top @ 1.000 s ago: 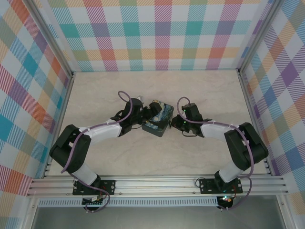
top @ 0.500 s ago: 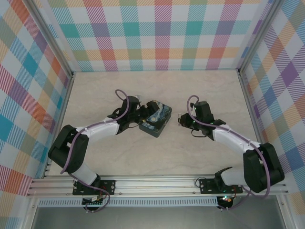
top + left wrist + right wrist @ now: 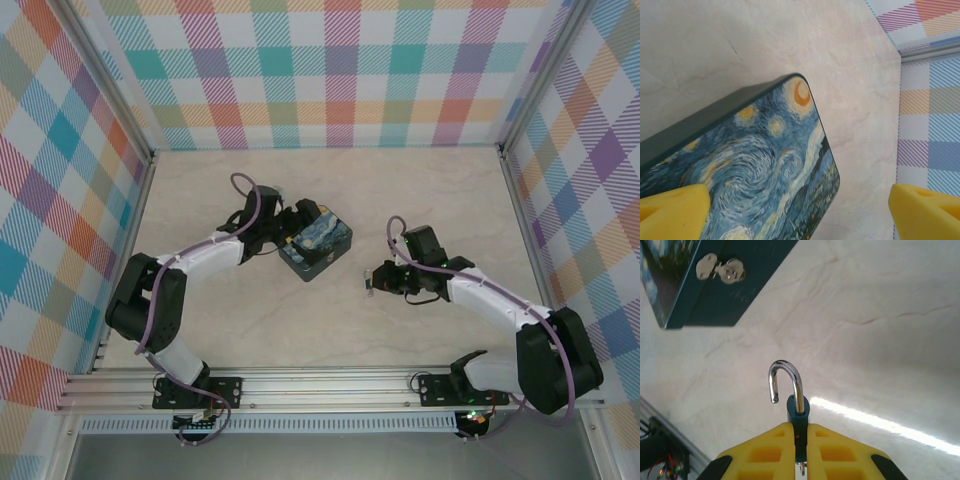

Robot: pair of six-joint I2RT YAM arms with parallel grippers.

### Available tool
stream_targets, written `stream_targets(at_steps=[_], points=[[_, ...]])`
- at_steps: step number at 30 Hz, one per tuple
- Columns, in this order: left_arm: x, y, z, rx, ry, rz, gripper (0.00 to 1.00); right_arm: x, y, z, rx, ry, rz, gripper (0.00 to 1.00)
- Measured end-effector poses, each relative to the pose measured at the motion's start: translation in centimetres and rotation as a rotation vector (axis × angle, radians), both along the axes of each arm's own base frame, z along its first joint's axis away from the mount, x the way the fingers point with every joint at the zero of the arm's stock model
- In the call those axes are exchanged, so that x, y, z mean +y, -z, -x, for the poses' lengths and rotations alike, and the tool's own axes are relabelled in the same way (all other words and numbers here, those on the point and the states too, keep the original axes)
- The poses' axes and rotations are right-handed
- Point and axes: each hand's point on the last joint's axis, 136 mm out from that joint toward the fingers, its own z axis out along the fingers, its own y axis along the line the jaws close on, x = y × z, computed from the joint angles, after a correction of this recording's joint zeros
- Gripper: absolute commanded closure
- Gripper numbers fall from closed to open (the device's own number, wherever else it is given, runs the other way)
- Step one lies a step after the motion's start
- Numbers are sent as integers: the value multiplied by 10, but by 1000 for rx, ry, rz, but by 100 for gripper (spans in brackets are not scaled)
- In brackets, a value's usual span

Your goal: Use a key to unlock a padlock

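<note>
Right gripper (image 3: 800, 432) farther from tin (image 3: 740, 295), padlock (image 3: 798, 414) between its jaws

I see my left arm (image 3: 195, 262) and right arm (image 3: 490, 298) built alike, with chunky black joints joined by white link shells. Each has a purple cable (image 3: 150, 325) tied along it and a black base (image 3: 190, 388). My right wrist camera shows bright yellow fingers (image 3: 765, 456) with moulded rectangular recesses and dark outer shoulders
</note>
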Motion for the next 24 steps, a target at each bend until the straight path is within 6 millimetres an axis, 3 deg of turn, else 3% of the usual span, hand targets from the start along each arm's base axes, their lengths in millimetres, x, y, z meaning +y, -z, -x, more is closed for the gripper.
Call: stream_targets(at_steps=[3, 6, 11, 15, 18, 24], points=[[9, -2, -1, -1, -5, -22, 5, 10, 9, 11, 48, -44, -2, 89], [24, -18, 1, -35, -28, -40, 1, 17, 19, 20, 98, -67, 5, 89], [62, -82, 18, -209, -107, -70, 0, 29, 28, 27, 150, -96, 15, 89], [93, -117, 37, -325, -186, -111, 0, 39, 31, 25, 169, -113, 8, 89], [113, -124, 51, -358, -241, -153, 0, 42, 37, 26, 192, -118, 13, 89], [141, -117, 71, -370, -327, -223, 0, 40, 51, 30, 238, -115, 36, 88]])
